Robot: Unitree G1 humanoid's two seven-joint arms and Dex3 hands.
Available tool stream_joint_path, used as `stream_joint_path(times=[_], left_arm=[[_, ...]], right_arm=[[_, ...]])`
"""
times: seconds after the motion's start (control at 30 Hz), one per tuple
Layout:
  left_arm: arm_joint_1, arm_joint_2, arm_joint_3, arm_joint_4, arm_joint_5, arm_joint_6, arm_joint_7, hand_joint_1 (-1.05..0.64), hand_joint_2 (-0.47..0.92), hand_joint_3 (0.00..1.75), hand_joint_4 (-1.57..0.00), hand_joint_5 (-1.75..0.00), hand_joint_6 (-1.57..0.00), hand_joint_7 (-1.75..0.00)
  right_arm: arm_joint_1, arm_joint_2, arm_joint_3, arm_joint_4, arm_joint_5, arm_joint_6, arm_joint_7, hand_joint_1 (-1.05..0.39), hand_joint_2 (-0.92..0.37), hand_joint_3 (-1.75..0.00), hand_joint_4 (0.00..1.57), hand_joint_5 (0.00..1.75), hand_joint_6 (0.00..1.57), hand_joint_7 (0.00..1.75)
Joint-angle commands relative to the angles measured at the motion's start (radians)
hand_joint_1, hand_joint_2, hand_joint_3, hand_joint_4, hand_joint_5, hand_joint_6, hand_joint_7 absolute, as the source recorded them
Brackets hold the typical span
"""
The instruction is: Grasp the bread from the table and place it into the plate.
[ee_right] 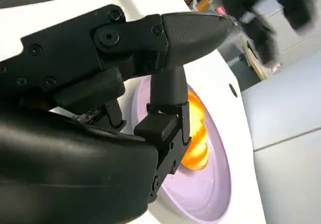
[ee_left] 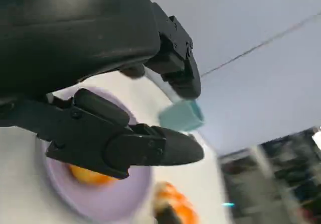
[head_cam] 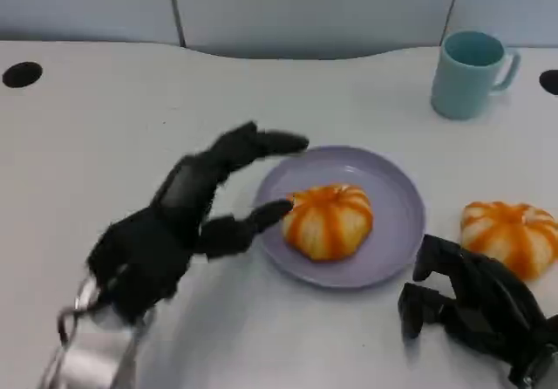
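Observation:
An orange-striped bread point(head_cam: 330, 221) lies on the lavender plate point(head_cam: 397, 188) at the middle of the table. My left hand point(head_cam: 187, 214) is just left of the plate with its fingers spread and nothing in them; one fingertip reaches the bread's near side, another hangs over the far rim. The left wrist view shows the same bread point(ee_left: 85, 175) on the plate point(ee_left: 113, 199) beyond the spread fingers point(ee_left: 125, 143). My right hand point(head_cam: 471, 306) rests on the table right of the plate, holding nothing. In the right wrist view the bread point(ee_right: 198, 133) and plate point(ee_right: 210, 184) lie past its fingers.
A second striped bread point(head_cam: 513, 235) lies on the table right of the plate, just beyond my right hand. A teal cup point(head_cam: 469, 73) stands at the back right. Two dark holes point(head_cam: 22, 73) mark the table's far corners.

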Motion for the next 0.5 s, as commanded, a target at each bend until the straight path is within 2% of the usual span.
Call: stream_joint_path(times=[0.03, 0.07, 0.13, 0.33, 0.5], left_arm=[[0.322, -0.058, 0.188, -0.286, -0.444, 0.111, -0.065, -0.52, 0.92, 0.34, -0.59, -1.73, -0.42, -1.52], [0.349, -0.066, 0.194, -0.302, -0.462, 0.119, -0.070, -0.48, 0.92, 0.38, -0.64, -1.74, -0.38, -1.66], [0.374, -0.074, 0.206, -0.327, -0.481, 0.142, -0.080, -0.45, 0.92, 0.41, -0.68, -1.75, -0.37, -1.72], [0.471, -0.116, 0.228, -0.361, -0.524, 0.196, -0.116, -0.43, 0.92, 0.39, -0.75, -1.75, -0.40, -1.75], [0.473, -0.133, 0.246, -0.370, -0.514, 0.215, -0.130, -0.43, 0.92, 0.39, -0.76, -1.75, -0.40, -1.75]], right_arm=[[-0.005, -0.026, -0.028, 0.086, -0.005, -0.011, 0.010, -0.55, -0.92, -0.31, 0.76, 1.74, 0.68, 1.52], [-0.006, -0.026, -0.028, 0.089, -0.008, -0.016, 0.009, -0.55, -0.92, -0.31, 0.76, 1.74, 0.69, 1.51], [-0.010, -0.025, -0.029, 0.097, -0.013, -0.025, 0.010, -0.54, -0.92, -0.31, 0.76, 1.74, 0.69, 1.51], [-0.028, -0.016, -0.042, 0.143, -0.001, -0.057, 0.032, -0.53, -0.92, -0.32, 0.78, 1.74, 0.71, 1.51], [-0.033, -0.015, -0.048, 0.157, -0.004, -0.067, 0.039, -0.53, -0.92, -0.33, 0.78, 1.74, 0.70, 1.52]])
